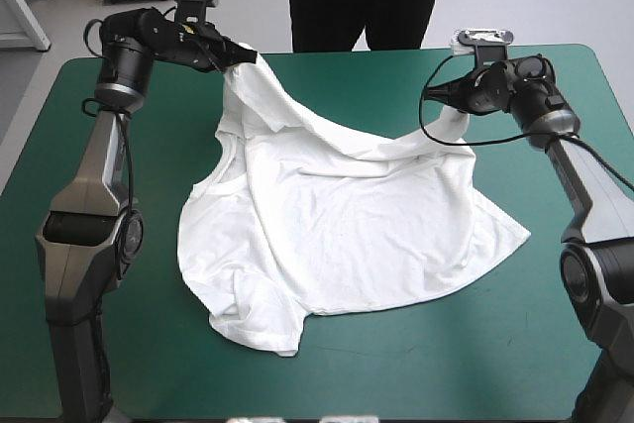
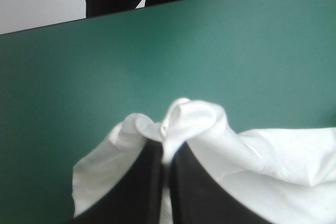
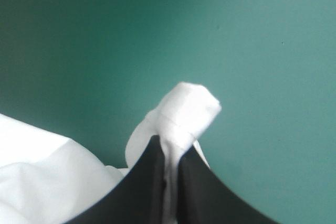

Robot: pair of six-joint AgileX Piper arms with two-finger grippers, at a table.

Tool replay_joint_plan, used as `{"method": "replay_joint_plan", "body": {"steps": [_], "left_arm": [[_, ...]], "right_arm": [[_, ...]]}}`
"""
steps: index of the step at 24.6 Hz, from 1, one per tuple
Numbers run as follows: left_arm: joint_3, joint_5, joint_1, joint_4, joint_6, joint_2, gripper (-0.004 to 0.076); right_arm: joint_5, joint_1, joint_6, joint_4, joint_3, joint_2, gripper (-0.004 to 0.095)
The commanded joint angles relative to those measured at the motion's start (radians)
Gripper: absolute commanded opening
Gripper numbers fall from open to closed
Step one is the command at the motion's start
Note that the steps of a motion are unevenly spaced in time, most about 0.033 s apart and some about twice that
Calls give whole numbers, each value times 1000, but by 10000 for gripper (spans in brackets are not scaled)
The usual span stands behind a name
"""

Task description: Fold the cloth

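Fingers (image 2: 139, 187) of the left gripper (image 1: 241, 54) nearly together, pinching a bunched fold of the T-shirt (image 1: 337, 215). Same at the right gripper (image 1: 441, 94): fingers (image 3: 144, 187) clamped on a small rolled nub of white fabric. Both holds raised above the teal-green cover (image 1: 119, 344), toward the table's far edge, the left one nearer the far-left corner. Between the 2 holds, a slack white edge, sagging onto the rest of the garment, itself rumpled across the middle of the table.

Looks like a spreading-out step ahead of any fold. To do it well: draw the 2 grippers apart along the far edge just enough to straighten the sag, no further. Level the heights first, to share the load between both pinches. Then drag gently away from the near edge, using the cover's friction to pull creases out of the trailing body. Lower slowly; release only once flat.

Long axis: probably from the held edge toward the near edge, skewed, trailing end swung toward the near-left. Overlapping folds along the left side; a curved opening there, neckline or armhole, cannot tell which. So no firm call on which end is the collar.
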Motion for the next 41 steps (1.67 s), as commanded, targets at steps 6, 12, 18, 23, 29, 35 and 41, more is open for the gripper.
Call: {"method": "replay_joint_plan", "body": {"steps": [6, 12, 18, 23, 29, 35, 41], "left_arm": [[-26, -112, -4, 11, -14, 60, -9], [-40, -34, -4, -47, -8, 98, 215], [-196, 179, -11, -93, -70, 73, 599], [-216, 181, -54, 19, -95, -87, 540], [-169, 181, -111, 247, -88, -269, 528], [187, 181, -111, 373, -99, -490, 528], [550, 181, -109, 409, -182, -624, 528]], "right_arm": [[-79, -39, 17, 10, -27, 40, -16], [-23, -51, -47, 109, -36, 54, 454], [122, -57, -61, 132, -160, -6, 606], [214, -57, -90, 108, -184, -127, 517], [272, -57, -90, 99, -184, -207, 511], [299, -57, -90, 103, -184, -237, 511], [304, -57, -88, 103, -184, -239, 493]]}}
